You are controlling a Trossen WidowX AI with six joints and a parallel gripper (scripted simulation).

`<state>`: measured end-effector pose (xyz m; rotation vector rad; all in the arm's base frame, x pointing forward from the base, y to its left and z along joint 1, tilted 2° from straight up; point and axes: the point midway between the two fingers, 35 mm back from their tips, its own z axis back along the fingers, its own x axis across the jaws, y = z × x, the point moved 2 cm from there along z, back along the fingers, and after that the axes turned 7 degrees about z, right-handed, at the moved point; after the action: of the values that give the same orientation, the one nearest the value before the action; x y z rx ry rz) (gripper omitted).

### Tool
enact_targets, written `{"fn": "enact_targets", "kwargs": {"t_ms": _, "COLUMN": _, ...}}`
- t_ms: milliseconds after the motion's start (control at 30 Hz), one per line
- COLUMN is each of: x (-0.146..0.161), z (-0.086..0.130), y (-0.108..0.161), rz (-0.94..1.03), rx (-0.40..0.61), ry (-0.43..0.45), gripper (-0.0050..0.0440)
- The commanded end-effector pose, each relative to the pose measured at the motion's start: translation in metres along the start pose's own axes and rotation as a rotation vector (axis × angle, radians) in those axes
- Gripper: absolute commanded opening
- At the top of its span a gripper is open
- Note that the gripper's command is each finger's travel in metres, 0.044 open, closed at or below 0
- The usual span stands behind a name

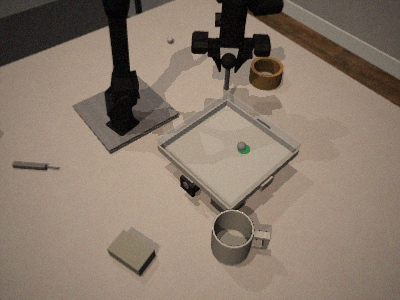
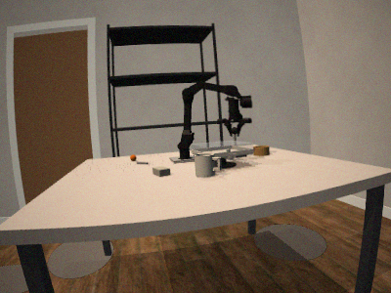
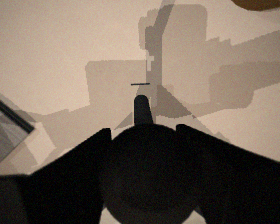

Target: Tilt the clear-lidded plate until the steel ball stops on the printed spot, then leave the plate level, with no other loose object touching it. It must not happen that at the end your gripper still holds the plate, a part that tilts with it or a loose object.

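Note:
The square grey plate [image 1: 229, 150] with raised walls and a clear lid sits in the middle of the table. The steel ball [image 1: 242, 144] rests at the far edge of the green printed spot [image 1: 244, 150], overlapping it. A thin stick rises from the plate's far corner and ends in a dark round knob [image 1: 228, 60]. My gripper [image 1: 229, 57] is shut on this knob from above. In the wrist view the knob [image 3: 145, 170] fills the space between my fingers, with the stick [image 3: 142, 110] pointing down. The plate also shows in the exterior view [image 2: 222, 149].
A grey mug [image 1: 231, 237] stands close to the plate's near corner. A tape roll [image 1: 266, 70] lies right of my gripper. A grey block [image 1: 132, 250], a small tool [image 1: 32, 165], a small white ball [image 1: 170, 40] and the arm's base [image 1: 125, 111] lie farther off.

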<state>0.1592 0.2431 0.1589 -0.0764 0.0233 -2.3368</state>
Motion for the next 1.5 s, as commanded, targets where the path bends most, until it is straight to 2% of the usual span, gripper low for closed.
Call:
{"fn": "enact_targets", "kwargs": {"t_ms": 0, "x": -0.0003, "z": -0.0004, "y": 0.0005, "rz": 0.002, "rx": 0.003, "ry": 0.0, "gripper": 0.015}}
{"fn": "enact_targets", "kwargs": {"t_ms": 1467, "x": 0.0004, "z": -0.0001, "y": 0.0006, "rz": 0.002, "rx": 0.003, "ry": 0.006, "gripper": 0.015}}
